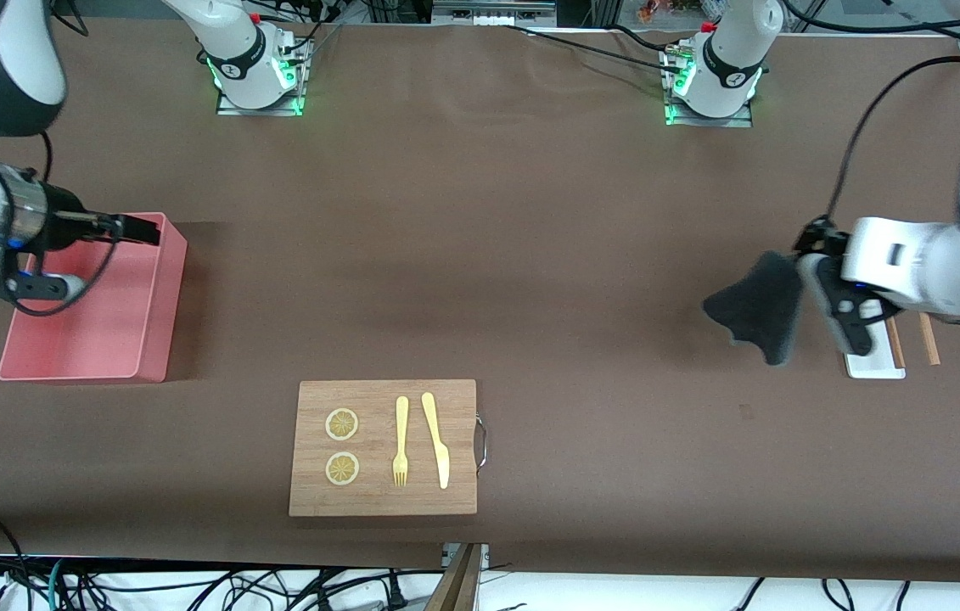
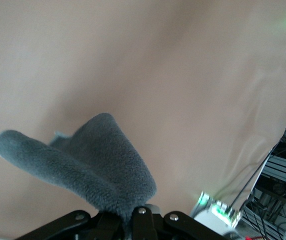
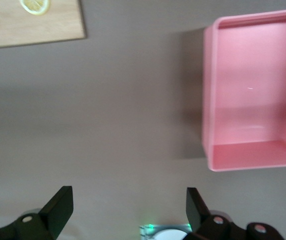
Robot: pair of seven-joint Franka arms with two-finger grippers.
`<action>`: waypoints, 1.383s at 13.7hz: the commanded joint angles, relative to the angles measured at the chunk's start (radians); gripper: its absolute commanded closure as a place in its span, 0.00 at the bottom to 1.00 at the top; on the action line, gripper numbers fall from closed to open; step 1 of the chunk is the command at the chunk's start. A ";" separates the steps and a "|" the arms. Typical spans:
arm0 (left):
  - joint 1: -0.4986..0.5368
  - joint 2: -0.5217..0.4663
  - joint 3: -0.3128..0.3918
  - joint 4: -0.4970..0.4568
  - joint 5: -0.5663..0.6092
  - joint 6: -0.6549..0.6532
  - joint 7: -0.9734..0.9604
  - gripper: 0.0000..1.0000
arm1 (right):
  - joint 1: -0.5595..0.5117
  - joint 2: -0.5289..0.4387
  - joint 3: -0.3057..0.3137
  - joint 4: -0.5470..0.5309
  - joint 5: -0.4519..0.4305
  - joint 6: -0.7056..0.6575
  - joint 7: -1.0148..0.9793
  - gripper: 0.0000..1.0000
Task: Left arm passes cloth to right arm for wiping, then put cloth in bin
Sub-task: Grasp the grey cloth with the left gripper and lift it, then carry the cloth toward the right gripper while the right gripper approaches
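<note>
My left gripper (image 1: pixel 815 284) is shut on the dark-grey cloth (image 1: pixel 758 307) and holds it in the air over the table at the left arm's end. The cloth hangs in a folded bunch from the jaws. In the left wrist view the cloth (image 2: pixel 98 160) bulges out from between the closed fingers of the left gripper (image 2: pixel 133 216). My right gripper (image 1: pixel 143 229) is open and empty over a corner of the pink bin (image 1: pixel 171 297). In the right wrist view the right gripper (image 3: pixel 130 200) has its fingers wide apart, with the empty bin (image 3: pixel 208 100) off to one side.
A wooden cutting board (image 1: pixel 463 484) with two lemon slices (image 1: pixel 342 424), a fork (image 1: pixel 401 441) and a knife (image 1: pixel 437 441) lies near the front edge. A small white tray (image 1: pixel 874 367) and wooden sticks (image 1: pixel 928 339) lie under the left gripper.
</note>
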 commanded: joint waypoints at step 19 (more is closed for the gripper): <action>-0.495 0.079 0.014 -0.079 -0.711 0.779 -0.014 1.00 | 0.238 0.230 0.011 0.014 0.357 0.434 0.468 0.00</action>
